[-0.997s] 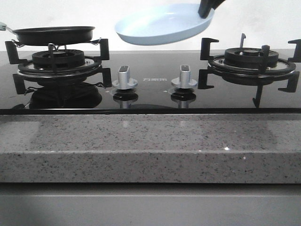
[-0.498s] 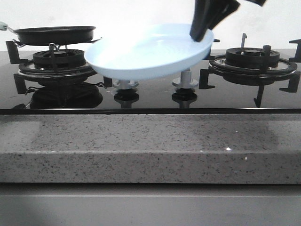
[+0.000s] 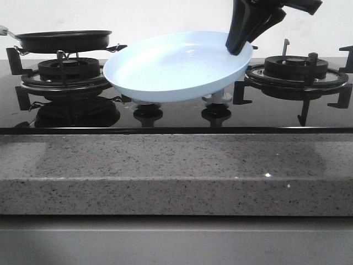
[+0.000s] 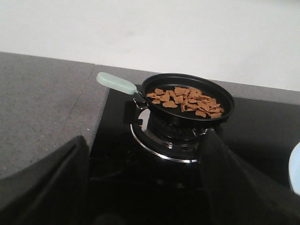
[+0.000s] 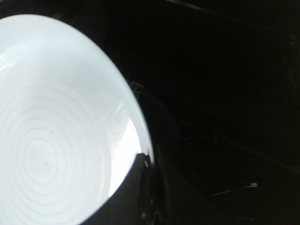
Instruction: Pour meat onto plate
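Speckled grey stone fronts the black hob surface point(image 3: 176, 118). Over the last second the right pincer point(image 3: 241, 43), pinching the plate point(image 3: 176, 66) by its rim, has carried it down beside the frying pan point(image 4: 187, 98), where the meat point(image 4: 185, 100) waits. The left pincer point(image 4: 145, 187) hangs spread, empty; it probably takes the handle next.

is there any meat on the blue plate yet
No, the plate held up by the right gripper is bare inside, and the meat lies in the black pan on the burner.
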Robot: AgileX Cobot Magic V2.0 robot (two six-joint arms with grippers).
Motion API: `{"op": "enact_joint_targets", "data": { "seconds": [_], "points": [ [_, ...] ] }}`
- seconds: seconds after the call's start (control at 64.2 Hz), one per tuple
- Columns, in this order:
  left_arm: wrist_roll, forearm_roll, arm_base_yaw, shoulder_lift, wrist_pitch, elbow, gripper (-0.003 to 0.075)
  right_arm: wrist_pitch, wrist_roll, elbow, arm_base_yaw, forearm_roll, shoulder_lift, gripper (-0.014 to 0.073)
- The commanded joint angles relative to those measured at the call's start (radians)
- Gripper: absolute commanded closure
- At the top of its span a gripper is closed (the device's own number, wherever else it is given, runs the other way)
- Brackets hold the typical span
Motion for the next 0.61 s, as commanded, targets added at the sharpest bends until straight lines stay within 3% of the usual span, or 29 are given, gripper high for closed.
{"op": "enact_joint_targets", "data": {
  "seconds": [0.0,0.343,0.592],
  "points": [
    [-0.005,-0.066,-0.004,0.084,-0.061,-0.078,0.0230,-0.046,-0.011,-0.024,-0.002,0.019,-0.054,0.0652],
    [-0.006,-0.231,0.007,0.505,0.060,-0.432,0.0227,-0.046,-0.011,-0.024,-0.002,0.019,-0.054,0.0652],
    [-0.002,-0.484,0.159,0.665,0.195,-0.551,0.0225,-0.046,-0.011,-0.024,-0.002,0.019,-0.054,0.0652]
  ]
}}
